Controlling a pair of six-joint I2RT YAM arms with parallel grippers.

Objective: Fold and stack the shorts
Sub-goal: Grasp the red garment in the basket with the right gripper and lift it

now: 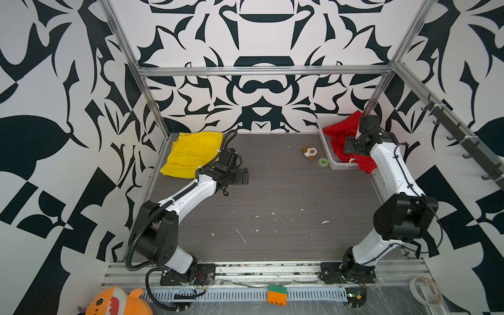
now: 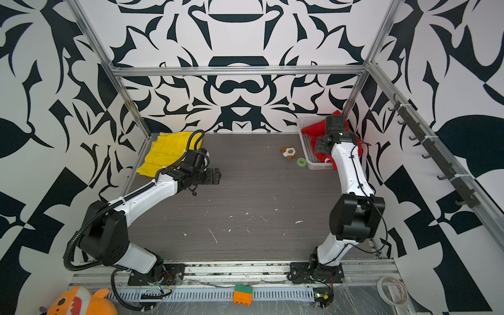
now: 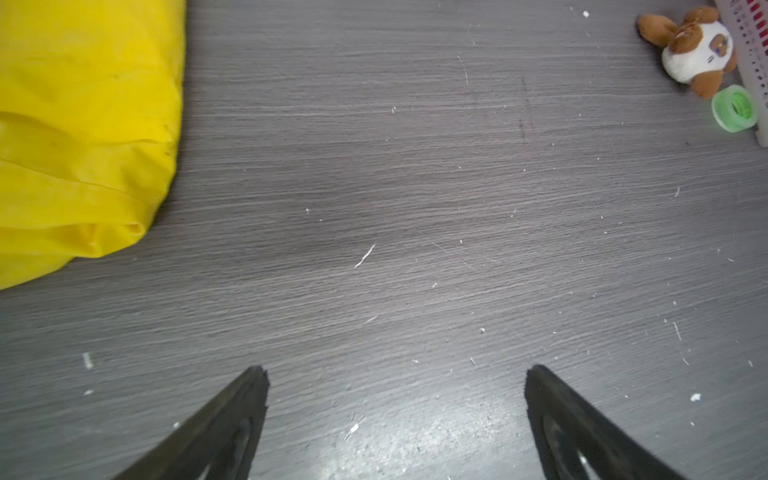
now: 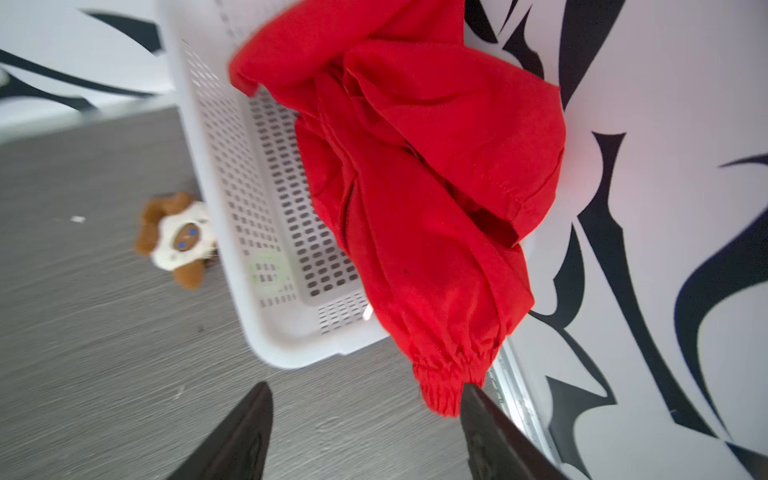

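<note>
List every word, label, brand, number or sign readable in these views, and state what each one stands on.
None: no text can be read in any view.
The bright yellow fabric shorts, red fabric shorts, white plastic mesh basket, small brown-and-white plush toy and green tape roll show no lettering.
The black-and-white wall pattern is abstract shapes, not writing.

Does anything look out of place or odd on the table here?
The red shorts are bunched up in the white basket, spilling over its rim on the wall side, with a gathered edge hanging past the near end. A plush toy and green roll lie loose beside it.
</note>
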